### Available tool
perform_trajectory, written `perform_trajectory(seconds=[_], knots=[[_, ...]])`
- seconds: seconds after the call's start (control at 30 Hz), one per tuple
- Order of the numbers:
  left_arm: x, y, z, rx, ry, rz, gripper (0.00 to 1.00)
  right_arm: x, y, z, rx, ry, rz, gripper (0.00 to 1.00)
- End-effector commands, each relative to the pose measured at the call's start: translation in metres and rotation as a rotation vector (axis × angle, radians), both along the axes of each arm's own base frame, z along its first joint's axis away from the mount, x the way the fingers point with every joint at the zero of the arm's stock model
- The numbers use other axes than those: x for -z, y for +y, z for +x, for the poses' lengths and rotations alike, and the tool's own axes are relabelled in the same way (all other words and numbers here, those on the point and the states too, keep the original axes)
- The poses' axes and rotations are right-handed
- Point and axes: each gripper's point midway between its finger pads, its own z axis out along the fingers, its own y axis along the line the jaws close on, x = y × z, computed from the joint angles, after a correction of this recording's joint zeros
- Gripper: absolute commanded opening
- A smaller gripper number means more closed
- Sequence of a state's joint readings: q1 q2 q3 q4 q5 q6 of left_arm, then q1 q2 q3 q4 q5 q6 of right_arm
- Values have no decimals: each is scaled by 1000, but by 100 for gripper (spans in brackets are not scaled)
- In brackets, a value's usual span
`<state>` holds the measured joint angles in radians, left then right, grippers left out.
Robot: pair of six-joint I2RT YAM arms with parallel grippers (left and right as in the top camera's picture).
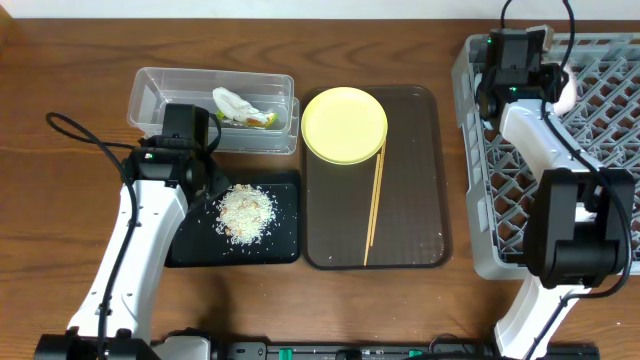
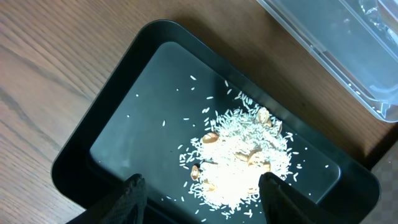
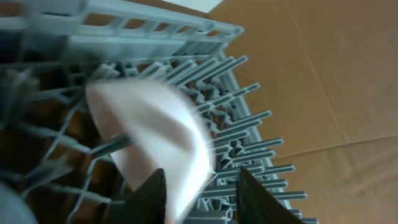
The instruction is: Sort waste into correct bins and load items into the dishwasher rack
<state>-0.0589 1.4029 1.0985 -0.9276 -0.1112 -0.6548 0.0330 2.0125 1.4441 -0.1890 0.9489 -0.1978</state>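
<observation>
The step in hand is setting the round pale pink bowl [image 3: 149, 124] into the far corner of the large grey plastic lattice rack [image 1: 600, 160]. It seems to stand on edge among the pegs, blurred in the wrist view. The right gripper [image 3: 200, 173] has its jaws parted around the rim, with a gap on one side — released, I judge. To do this well, spread wider before lifting, then rise straight so neither finger drags the rim or snags a peg. The left gripper [image 2: 202, 190] hangs with jaws spread and empty over the flat black rectangular tray [image 2: 118, 118] — there the pale rice heap [image 2: 239, 155] lies.
</observation>
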Motion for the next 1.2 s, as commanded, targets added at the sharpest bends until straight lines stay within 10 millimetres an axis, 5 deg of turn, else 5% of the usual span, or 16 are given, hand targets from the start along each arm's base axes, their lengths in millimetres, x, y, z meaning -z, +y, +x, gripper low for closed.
perform_trajectory(seconds=[0.0,0.1,0.3,0.4,0.53,0.77,1.0,1.17], knots=[[-2,2,2,-11,-3,7,61,-34,18,-1,-45,-110,86,41],[-2,2,2,-11,-3,6,61,-36,55,0,-210,-86,258,47],[-2,2,2,-11,-3,7,62,-30,198,-26,-721,67,813,54],[-2,2,2,-11,-4,7,61,-25,247,-44,-775,108,1060,56],[-2,2,2,-11,-4,6,62,-4,267,-49,-711,155,1100,54],[-2,2,2,-11,-3,6,62,64,268,-42,-452,181,1046,53],[-2,2,2,-11,-3,6,62,121,291,-34,-426,221,1064,50],[-2,2,2,-11,-3,7,62,144,309,-26,-446,207,1078,41]])
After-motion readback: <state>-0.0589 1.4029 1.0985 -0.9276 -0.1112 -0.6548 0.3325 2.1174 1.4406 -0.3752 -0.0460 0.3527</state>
